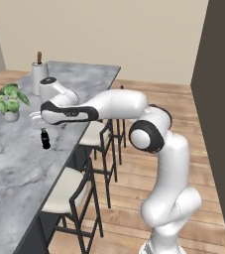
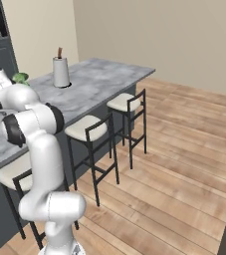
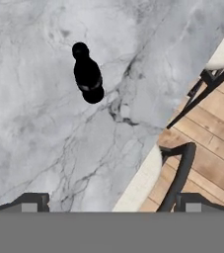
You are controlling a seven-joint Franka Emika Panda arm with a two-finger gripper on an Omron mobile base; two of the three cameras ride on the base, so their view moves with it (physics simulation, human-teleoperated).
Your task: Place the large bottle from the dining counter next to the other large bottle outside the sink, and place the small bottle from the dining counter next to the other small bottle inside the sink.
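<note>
I am in a home kitchen: a long marbled island surface [image 1: 20,163] with cream-seated black stools [image 2: 89,130] along it, a paper towel roll [image 2: 60,71] and a potted plant [image 1: 9,101] on top, wood plank floor [image 2: 174,164], beige walls.

The scene is evenly and softly lit, bright without glare, with no clear single light source. Shadows are faint: only weak dark patches lie under the stools [image 1: 69,196] on the wooden floor [image 2: 184,164]. The dining counter [image 1: 15,163] shows a mild sheen but no hot spots. All three views are low in resolution and slightly soft, with jagged edges; no edge distortion shows.
</note>
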